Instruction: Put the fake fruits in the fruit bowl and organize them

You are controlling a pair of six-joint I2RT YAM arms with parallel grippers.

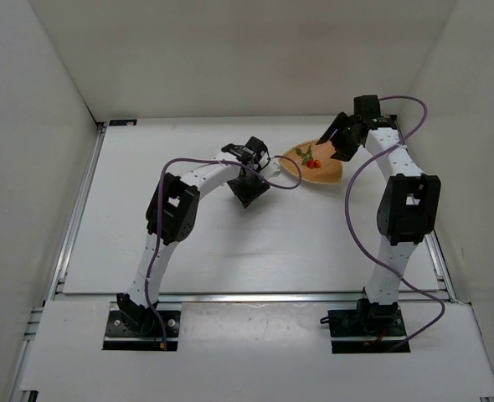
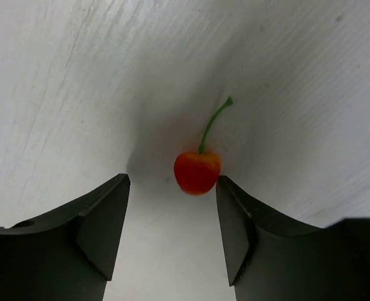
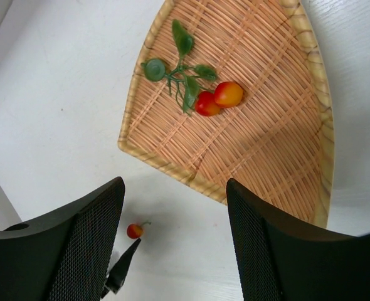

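The fruit bowl, a tan woven fan-shaped dish, lies at the back right. In it rest two red-orange fake fruits on a leafy green sprig. A single red-orange berry with a green stem lies on the table just outside the bowl's edge. My left gripper is open and low over the table; the berry sits just beyond its tips, against the right finger. My right gripper is open and empty, above the bowl's edge.
White walls enclose the white table on the left, back and right. A purple cable loops from each arm; the left arm's cable reaches almost to the bowl. One tip of my left gripper shows in the right wrist view beside the berry.
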